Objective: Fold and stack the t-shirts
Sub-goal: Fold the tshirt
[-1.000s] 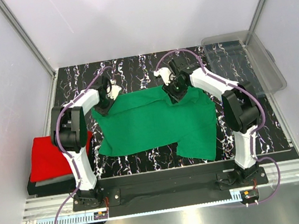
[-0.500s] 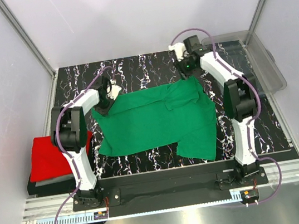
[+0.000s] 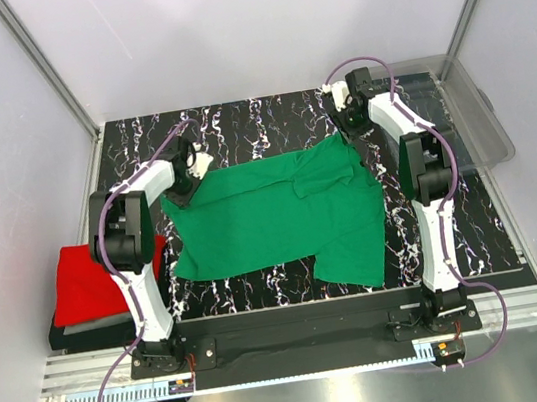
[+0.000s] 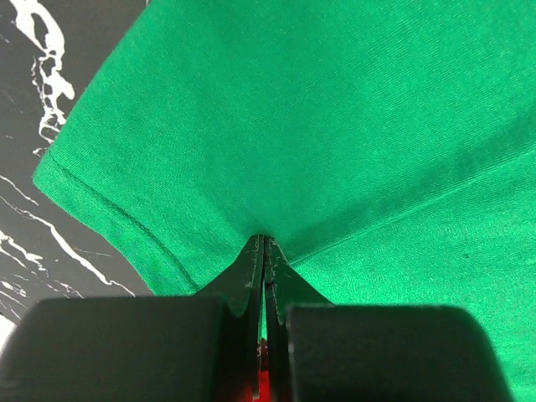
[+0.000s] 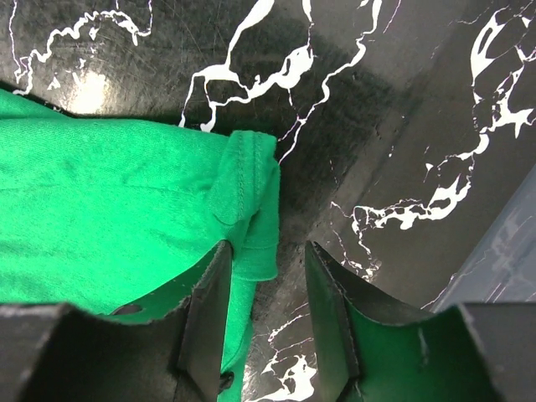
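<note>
The green t-shirt (image 3: 272, 221) lies spread on the black marbled table (image 3: 236, 120), with a small fold along its far edge. My left gripper (image 3: 184, 173) is shut on the shirt's far left corner; in the left wrist view the cloth (image 4: 335, 126) bunches up at the closed tips (image 4: 264, 244). At the shirt's far right corner my right gripper (image 3: 349, 120) is open just above the table. In the right wrist view a rolled hem (image 5: 243, 180) lies partly between its fingers (image 5: 266, 251), ungripped. A folded red t-shirt (image 3: 88, 278) lies off the table's left side, on a grey layer (image 3: 87, 327).
A clear plastic bin (image 3: 463, 116) stands at the far right, close beside the right gripper; its edge (image 5: 502, 260) shows in the right wrist view. White walls and metal frame posts enclose the table.
The right gripper opened, let go of the far edge near the middle and moved right and farther back to the shirt's far right corner. The left gripper kept its hold.
</note>
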Robot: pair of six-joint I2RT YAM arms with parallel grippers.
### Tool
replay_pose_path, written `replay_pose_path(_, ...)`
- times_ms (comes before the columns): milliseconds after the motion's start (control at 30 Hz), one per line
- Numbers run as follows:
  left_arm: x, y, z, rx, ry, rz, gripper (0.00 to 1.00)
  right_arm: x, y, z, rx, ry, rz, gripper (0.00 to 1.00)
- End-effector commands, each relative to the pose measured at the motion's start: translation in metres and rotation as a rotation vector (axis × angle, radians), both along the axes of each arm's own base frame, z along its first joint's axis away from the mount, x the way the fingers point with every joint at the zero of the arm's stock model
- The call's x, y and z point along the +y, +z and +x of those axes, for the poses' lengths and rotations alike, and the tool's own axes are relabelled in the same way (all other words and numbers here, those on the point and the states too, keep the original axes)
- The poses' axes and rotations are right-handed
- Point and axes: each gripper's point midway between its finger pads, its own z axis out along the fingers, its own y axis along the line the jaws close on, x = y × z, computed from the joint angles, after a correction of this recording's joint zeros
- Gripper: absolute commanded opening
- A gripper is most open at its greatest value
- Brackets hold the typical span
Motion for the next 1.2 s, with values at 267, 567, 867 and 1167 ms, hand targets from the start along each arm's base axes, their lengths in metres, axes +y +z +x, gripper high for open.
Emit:
replay_pose_path(267,0.010,0.002,0.008,-0.009,0.007,0.031,0.00,-0.004,0.028,0.016,-0.085,-0.008,0.009,0.45)
replay_pose_path(567,0.008,0.005,0.015,-0.016,0.004,0.024,0.00,-0.009,0.030,0.014,-0.093,-0.024,-0.005,0.44)
replay_pose_path(867,0.006,0.003,0.013,-0.008,0.006,0.018,0.00,-0.011,0.045,0.013,-0.126,-0.016,-0.013,0.43)
replay_pose_path(1167,0.006,0.004,0.014,-0.011,0.005,0.018,0.00,-0.018,0.055,0.006,-0.139,-0.022,-0.022,0.43)
